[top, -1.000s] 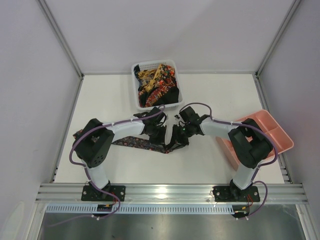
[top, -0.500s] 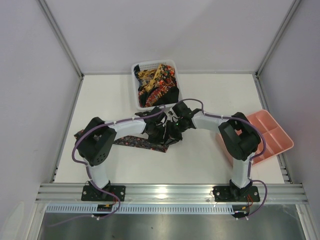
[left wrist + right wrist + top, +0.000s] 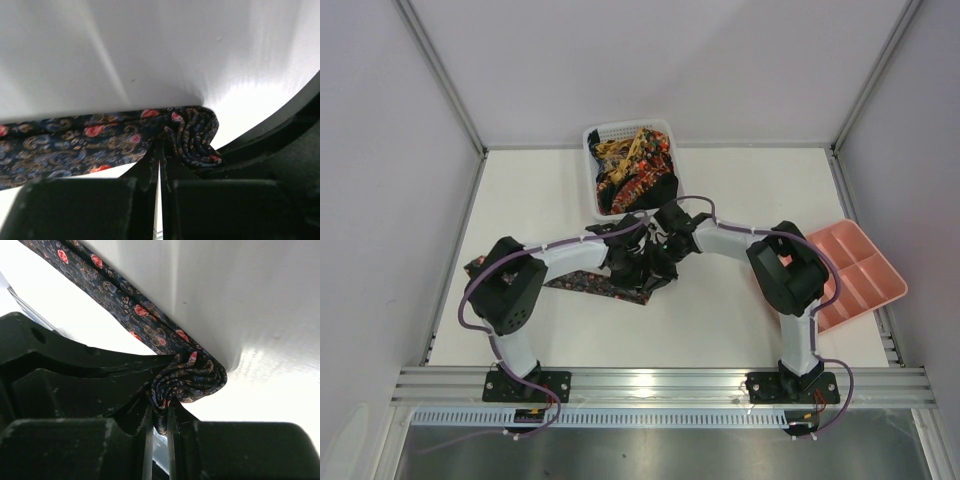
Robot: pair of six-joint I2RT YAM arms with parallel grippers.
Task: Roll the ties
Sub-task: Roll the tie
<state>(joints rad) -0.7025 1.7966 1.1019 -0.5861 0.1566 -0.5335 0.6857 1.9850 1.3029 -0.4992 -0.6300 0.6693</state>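
Wrist views reveal what the overhead view hides behind both arms: left fingers (image 3: pixel 142 172) and right fingers (image 3: pixel 182 417) each clamp one tie (image 3: pixel 75 142) at its rolled end. Its flat length runs left from the fingers along the table (image 3: pixel 740 310). Beyond them stands a basket (image 3: pixel 592 175) of other ties (image 3: pixel 635 165); a pink tray (image 3: pixel 860 270) lies well right.

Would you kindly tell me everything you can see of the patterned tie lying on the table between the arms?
The tie is dark navy fabric with a paisley pattern and red-pink spots. Most of it lies flat on the white table, stretching toward the left arm's side. One end is wound into a loose coil of several layers. The left pincer and right pincer are both shut on the fabric at that coil.
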